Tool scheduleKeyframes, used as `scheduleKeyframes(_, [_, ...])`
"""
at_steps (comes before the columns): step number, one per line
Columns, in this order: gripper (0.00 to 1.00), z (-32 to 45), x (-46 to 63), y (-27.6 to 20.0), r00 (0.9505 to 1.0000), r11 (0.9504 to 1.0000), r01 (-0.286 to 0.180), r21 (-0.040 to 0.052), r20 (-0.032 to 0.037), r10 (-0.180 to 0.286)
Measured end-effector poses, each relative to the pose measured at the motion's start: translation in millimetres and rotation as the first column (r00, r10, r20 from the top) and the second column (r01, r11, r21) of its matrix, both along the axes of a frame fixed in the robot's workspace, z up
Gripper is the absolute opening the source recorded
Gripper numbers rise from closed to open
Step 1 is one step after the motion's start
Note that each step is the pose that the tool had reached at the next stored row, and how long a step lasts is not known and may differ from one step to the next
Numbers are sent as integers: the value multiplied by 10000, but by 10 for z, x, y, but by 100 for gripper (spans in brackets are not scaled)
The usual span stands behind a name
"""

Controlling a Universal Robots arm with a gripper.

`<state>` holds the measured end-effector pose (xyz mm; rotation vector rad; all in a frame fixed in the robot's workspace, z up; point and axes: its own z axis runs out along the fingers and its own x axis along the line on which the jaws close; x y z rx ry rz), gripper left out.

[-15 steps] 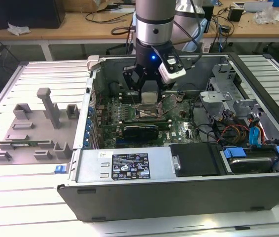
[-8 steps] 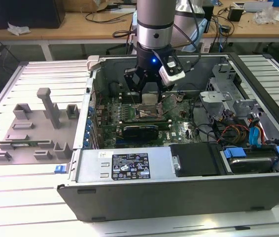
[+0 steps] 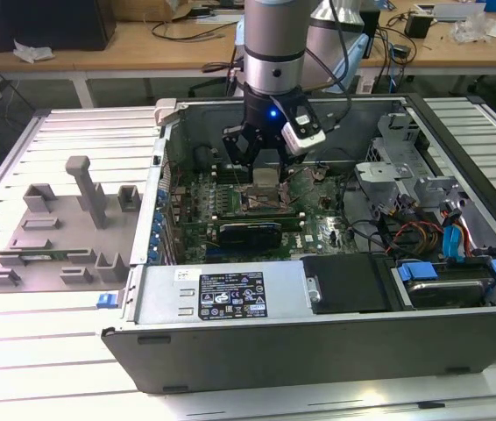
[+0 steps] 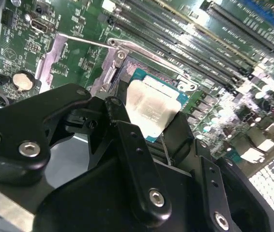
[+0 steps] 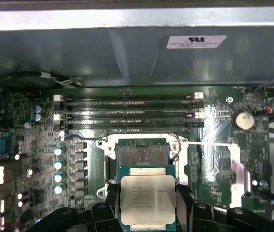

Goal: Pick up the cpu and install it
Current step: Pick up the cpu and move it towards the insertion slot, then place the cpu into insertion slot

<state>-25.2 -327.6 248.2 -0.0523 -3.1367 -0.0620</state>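
Holding the cpu [image 5: 148, 200] clamped by its edges, the tool [image 3: 263, 165] hangs over the motherboard [image 5: 79, 159], with the chip just above the open socket [image 5: 143, 154] and not yet seated. The install step appears to be in hand. Seating it calls for squaring the chip flat with the socket frame.

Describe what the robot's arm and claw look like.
The arm is a silver-grey cylinder with a black wrist section, a small blue light and a white camera block. The claw is matte black: jointed link bars pinned with silver screws.
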Motion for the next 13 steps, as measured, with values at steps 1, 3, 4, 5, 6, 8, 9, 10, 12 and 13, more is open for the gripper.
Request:
scheduleKeyframes(1, [55, -16, -3, 12, 10000, 10000, 0, 0, 2, 0])
scheduleKeyframes(3, [55, -48, -14, 35, 10000, 10000, 0, 0, 9, 0])
scheduleKeyframes(4, [55, -61, -22, 40, 10000, 10000, 1, -5, 9, -1])
scheduleKeyframes(5, [55, -63, -24, 40, 10000, 10000, 0, -14, 6, 0])
scheduleKeyframes(6, [55, -63, -23, 40, 10000, 10000, -1, -15, 6, 1])
scheduleKeyframes(8, [55, -66, -23, 40, 10000, 10000, 0, -14, 8, 0])
scheduleKeyframes(9, [55, -67, -23, 40, 10000, 10000, 0, -14, 8, 0])
scheduleKeyframes(10, [55, -67, -23, 40, 10000, 10000, 0, -14, 8, 0])
scheduleKeyframes(12, [55, -67, -23, 40, 10000, 10000, 0, -15, 8, 0])
scheduleKeyframes(13, [55, -67, -24, 40, 10000, 10000, 0, -15, 8, 0])
